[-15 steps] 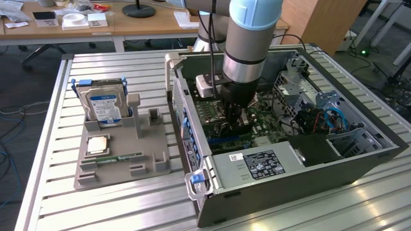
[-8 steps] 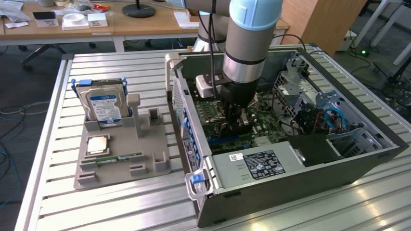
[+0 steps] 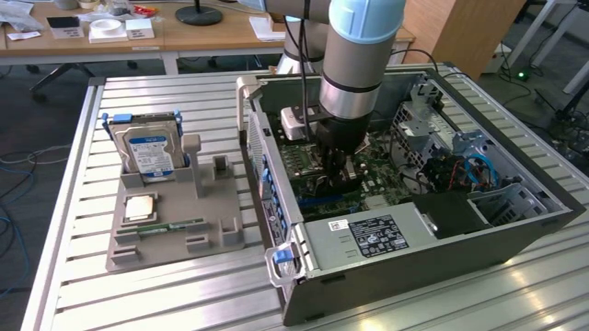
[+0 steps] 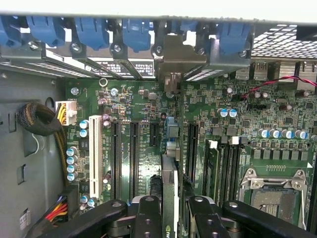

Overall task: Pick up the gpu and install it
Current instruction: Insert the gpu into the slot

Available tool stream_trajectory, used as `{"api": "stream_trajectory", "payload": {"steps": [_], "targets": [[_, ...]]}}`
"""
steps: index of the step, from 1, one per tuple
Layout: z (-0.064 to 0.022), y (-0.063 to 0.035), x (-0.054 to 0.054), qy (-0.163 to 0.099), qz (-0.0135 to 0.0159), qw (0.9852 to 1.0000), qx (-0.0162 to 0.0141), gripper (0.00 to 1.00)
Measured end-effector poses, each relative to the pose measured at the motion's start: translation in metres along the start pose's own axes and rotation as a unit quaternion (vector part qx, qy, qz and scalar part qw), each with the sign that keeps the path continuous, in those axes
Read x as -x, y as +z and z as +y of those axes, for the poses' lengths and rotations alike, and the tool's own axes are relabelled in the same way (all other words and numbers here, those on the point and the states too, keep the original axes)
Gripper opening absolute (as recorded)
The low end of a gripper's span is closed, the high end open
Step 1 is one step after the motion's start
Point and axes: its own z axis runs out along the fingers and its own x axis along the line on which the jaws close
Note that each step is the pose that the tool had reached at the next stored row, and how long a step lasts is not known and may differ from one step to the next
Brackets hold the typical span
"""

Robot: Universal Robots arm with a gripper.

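My gripper (image 3: 337, 178) is down inside the open computer case (image 3: 515, 231), just above the green motherboard (image 4: 138, 104). In the wrist view its black fingers (image 4: 148, 215) stand on either side of the gpu (image 4: 169, 191), a thin card seen edge-on, and are shut on it. The card stands upright over the motherboard, in line with a slot (image 4: 171, 131) between the long black expansion slots (image 4: 133, 158). Its metal bracket end (image 4: 174, 57) reaches the case's rear wall under the blue clips (image 4: 133, 32).
A grey fixture (image 3: 207, 227) on the slatted table at the exterior view's left holds a silver hard drive (image 3: 147, 153), a processor chip (image 3: 139, 207) and a green memory stick (image 3: 171, 225). Inside the case are an empty processor socket (image 4: 275, 191), a cable bundle (image 4: 39, 119) and the power supply (image 3: 368, 238).
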Motion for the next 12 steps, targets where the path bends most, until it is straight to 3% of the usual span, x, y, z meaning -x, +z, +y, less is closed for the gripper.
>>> {"api": "stream_trajectory", "payload": {"steps": [12], "targets": [[0.0000, 0.0000, -0.0001, 0.013, 0.0009, 0.9999, -0.0002, 0.26]]}}
